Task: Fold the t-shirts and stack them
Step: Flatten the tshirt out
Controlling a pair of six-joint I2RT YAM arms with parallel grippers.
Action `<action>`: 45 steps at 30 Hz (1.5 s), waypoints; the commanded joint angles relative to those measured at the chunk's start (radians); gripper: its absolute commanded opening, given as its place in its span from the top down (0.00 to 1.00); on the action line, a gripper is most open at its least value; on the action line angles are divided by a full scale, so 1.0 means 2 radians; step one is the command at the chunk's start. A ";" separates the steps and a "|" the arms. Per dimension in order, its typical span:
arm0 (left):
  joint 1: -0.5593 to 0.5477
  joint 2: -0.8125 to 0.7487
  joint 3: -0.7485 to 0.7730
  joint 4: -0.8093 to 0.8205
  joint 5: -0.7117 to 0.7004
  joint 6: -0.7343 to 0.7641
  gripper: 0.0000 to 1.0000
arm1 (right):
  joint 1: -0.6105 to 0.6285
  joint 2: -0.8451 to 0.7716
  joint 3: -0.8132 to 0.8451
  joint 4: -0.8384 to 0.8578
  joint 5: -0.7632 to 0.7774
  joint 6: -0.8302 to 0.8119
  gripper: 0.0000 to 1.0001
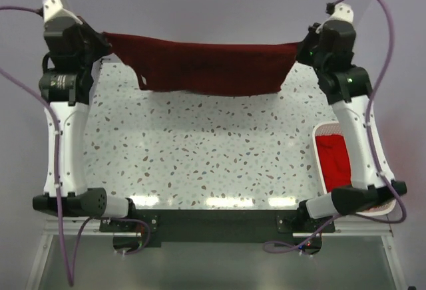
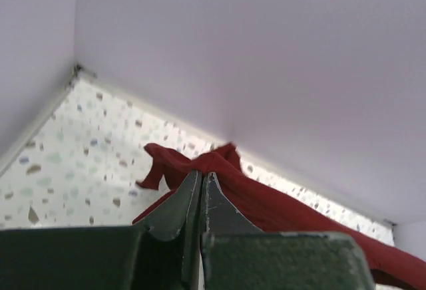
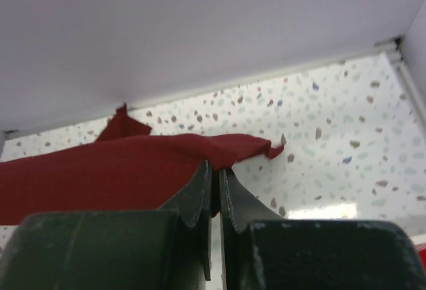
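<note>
A dark maroon t-shirt (image 1: pixel 206 67) hangs stretched across the far end of the table between my two arms. My left gripper (image 1: pixel 110 42) is shut on its left corner; the left wrist view shows the cloth (image 2: pixel 266 200) pinched at the closed fingertips (image 2: pixel 202 175). My right gripper (image 1: pixel 301 47) is shut on the right corner, the cloth (image 3: pixel 120 170) bunched between its closed tips (image 3: pixel 215 168). A brighter red t-shirt (image 1: pixel 333 160) lies in the white mesh basket (image 1: pixel 318 130) at the right, partly hidden by my right arm.
The speckled table (image 1: pixel 200 150) lies below the hanging shirt. A pale wall rises right behind the far table edge. My arm bases sit at the near edge, left (image 1: pixel 80 202) and right (image 1: pixel 346 200).
</note>
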 commanded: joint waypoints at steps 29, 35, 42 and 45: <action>0.006 -0.077 -0.104 0.146 0.055 0.131 1.00 | -0.002 -0.195 -0.181 0.076 -0.004 -0.170 1.00; 0.006 0.079 -0.201 0.222 0.122 0.113 1.00 | -0.002 -0.077 -0.353 0.272 0.013 -0.138 1.00; 0.006 0.266 -0.162 0.249 0.138 0.090 1.00 | -0.013 0.140 -0.330 0.356 -0.011 -0.120 1.00; 0.006 0.322 -0.116 0.242 0.156 0.082 1.00 | -0.028 0.192 -0.278 0.343 -0.025 -0.120 1.00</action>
